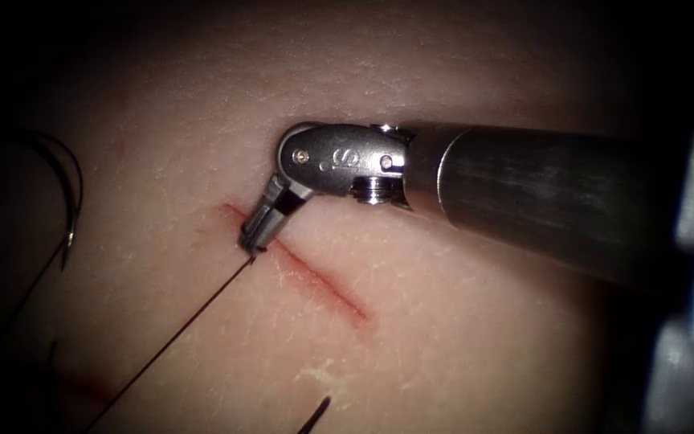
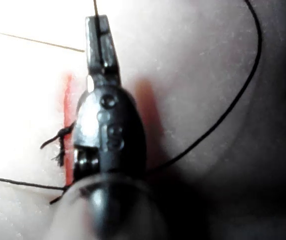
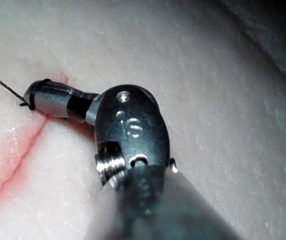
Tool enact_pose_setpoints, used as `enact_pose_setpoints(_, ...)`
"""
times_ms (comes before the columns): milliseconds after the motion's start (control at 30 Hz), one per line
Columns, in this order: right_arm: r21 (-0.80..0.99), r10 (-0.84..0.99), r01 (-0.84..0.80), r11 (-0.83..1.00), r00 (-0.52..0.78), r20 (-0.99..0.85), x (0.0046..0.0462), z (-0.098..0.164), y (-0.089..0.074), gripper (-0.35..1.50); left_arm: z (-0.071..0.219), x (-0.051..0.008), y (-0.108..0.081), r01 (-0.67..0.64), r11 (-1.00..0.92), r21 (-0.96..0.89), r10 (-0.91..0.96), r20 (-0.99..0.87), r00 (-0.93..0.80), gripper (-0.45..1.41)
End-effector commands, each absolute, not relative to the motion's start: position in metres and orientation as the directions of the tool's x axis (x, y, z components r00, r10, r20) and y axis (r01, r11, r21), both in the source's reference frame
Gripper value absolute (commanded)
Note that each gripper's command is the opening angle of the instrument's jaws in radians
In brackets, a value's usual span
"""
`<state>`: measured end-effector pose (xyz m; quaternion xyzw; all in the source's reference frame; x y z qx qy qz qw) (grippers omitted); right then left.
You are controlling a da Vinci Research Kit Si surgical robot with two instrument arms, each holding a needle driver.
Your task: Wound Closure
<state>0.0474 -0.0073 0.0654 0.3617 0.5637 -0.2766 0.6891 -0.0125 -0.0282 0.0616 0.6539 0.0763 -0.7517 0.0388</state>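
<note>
Right tool (image 1: 257, 237) is nearest the lens. Its shaft comes in from the right and the wrist bends down to the cut (image 1: 323, 285). The jaws are closed tight, with their tips on the upper-left end of the cut, and they pinch the thread (image 1: 170, 337) right at the tip. The right wrist view shows the same grip (image 3: 38, 97): thread (image 3: 0, 80) leaves the jaw tip where the red line (image 3: 13, 150) ends.

From the tips the thread runs straight and taut, down and left across the tissue (image 1: 443, 337), left of the cut. A short dark thread end (image 1: 315, 416) lies by the bottom edge, below the cut.

Left tool (image 2: 100, 47), in its own wrist view: the jaws are pressed together and a strand of thread (image 2: 232, 100) leaves the tip in line with them, so it looks clamped on thread. A red cut (image 2: 68, 95) lies just beside its wrist, with frayed thread ends (image 2: 58, 147) sticking out of it.

Needle (image 1: 74, 181) is furthest out, at the dim left edge of the endoscope view and well apart from the cut. It is in neither tool's jaws. It looks to lie on the tissue surface, but I can't tell whether the point is in.
</note>
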Motion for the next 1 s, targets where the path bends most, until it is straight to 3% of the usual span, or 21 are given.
enact_pose_setpoints(33, 0.187, 0.028, 0.789, 0.584, 0.211, -0.977, 0.0481, 0.0664, -0.0074, -0.35, 0.0622, -0.0129, -0.0296, 0.157, -0.985, -0.068, 0.045, -0.989, -0.144, -0.45)
enact_pose_setpoints(1000, 0.210, 0.043, 0.696, 0.686, 0.249, -0.967, 0.0455, 0.0688, -0.0043, -0.35, 0.0627, -0.0117, -0.0342, 0.171, -0.978, -0.120, 0.093, -0.983, -0.160, -0.45)
